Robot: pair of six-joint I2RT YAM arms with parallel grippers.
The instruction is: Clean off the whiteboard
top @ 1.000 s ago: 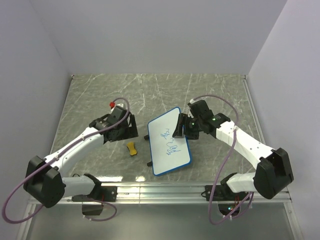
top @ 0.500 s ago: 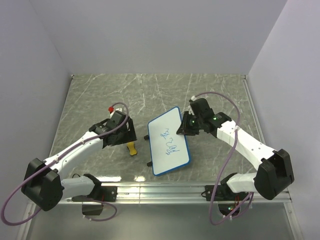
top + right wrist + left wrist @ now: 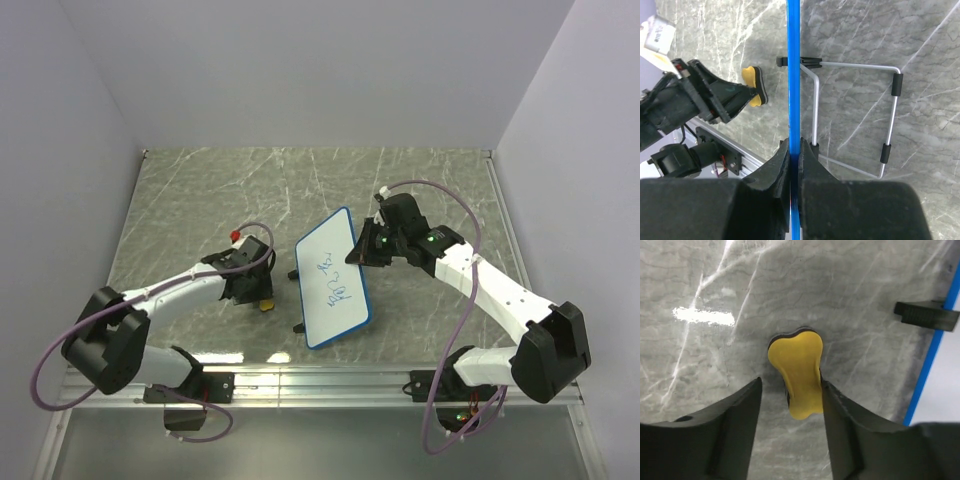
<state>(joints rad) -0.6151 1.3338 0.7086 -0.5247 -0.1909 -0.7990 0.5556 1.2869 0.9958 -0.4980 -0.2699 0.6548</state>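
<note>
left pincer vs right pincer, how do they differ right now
The left pincer is open; the right pincer is shut. The left pincer straddles the yellow eraser, which lies flat on the table, without clamping it; the right pincer clamps the whiteboard by its blue frame edge. Shared: both are black and two-fingered.

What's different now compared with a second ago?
The left gripper swung down toward the near edge and now straddles the yellow eraser, jaws open. The right gripper, clamped on the whiteboard edge, has tipped the board up, so it looks narrower from above. The eraser lies where it was; the blue scribbles remain.
</note>
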